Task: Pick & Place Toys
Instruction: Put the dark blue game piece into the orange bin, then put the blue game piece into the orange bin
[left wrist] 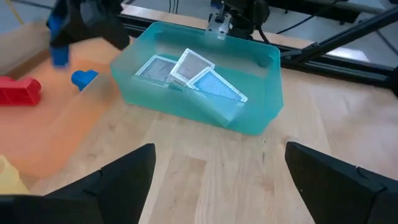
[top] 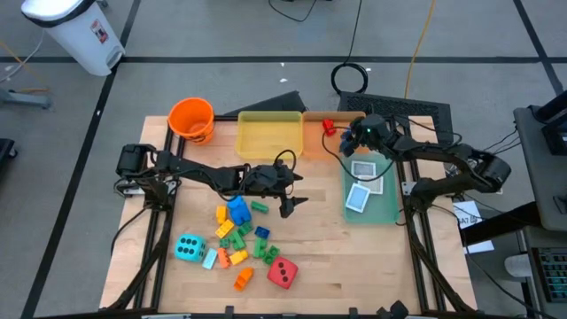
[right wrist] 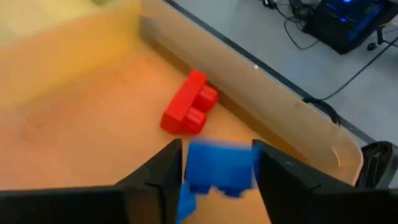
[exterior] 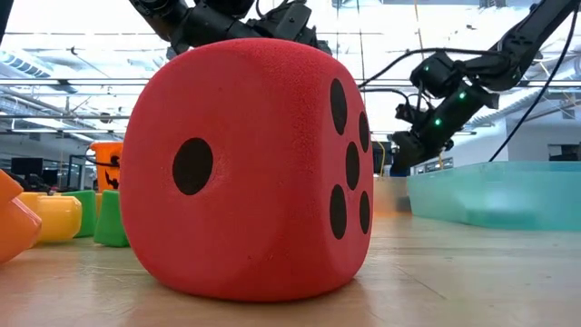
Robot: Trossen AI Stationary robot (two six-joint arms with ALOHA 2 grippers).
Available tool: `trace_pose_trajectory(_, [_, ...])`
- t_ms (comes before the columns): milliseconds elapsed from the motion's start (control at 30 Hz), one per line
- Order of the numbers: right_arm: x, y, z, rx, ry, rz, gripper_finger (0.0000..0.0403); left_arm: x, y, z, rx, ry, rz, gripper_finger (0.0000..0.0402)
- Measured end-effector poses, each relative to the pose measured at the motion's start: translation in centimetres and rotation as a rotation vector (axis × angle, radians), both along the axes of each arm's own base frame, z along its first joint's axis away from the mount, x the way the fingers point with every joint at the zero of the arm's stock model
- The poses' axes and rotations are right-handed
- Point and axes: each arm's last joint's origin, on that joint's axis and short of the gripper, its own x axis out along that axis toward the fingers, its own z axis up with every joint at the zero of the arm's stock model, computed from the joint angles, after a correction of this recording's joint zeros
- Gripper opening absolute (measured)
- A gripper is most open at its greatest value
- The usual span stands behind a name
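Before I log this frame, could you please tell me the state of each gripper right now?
Left gripper: open, empty, above the table near the green tray.
Right gripper: opening to let go of a blue brick, above the orange tray.

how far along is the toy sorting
Done: cards lie in the green tray, a red brick in the orange one. In hand: the right gripper is letting go of a blue brick above it. Left: the brick pile and both dice wait by the open left gripper.
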Motion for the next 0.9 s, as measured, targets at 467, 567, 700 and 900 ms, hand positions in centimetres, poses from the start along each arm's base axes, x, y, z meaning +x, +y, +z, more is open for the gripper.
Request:
trace_pose_trajectory(467, [0.1, 3.9, 3.6, -0.062, -0.088, 0.134, 0.0323, -5.3, 0.5, 0.6, -0.08, 0.408, 0.254, 0.037])
trace_pose_trajectory(567, [0.1, 5.2, 4.3, -0.045, -0.132, 0.165, 0.0329, -7.6, 0.1, 0.2, -0.172, 0.581, 0.358, 0.037])
trace_pose_trajectory(700, [0.4, 6.5, 4.9, -0.043, -0.171, 0.215, 0.0325, -10.2, -0.6, -0.7, -0.273, 0.8, 0.553, 0.037])
trace_pose_trajectory(900, [1.0, 7.4, 4.9, -0.055, -0.168, 0.271, 0.032, -11.5, -1.5, -1.8, -0.393, 0.861, 0.718, 0.037])
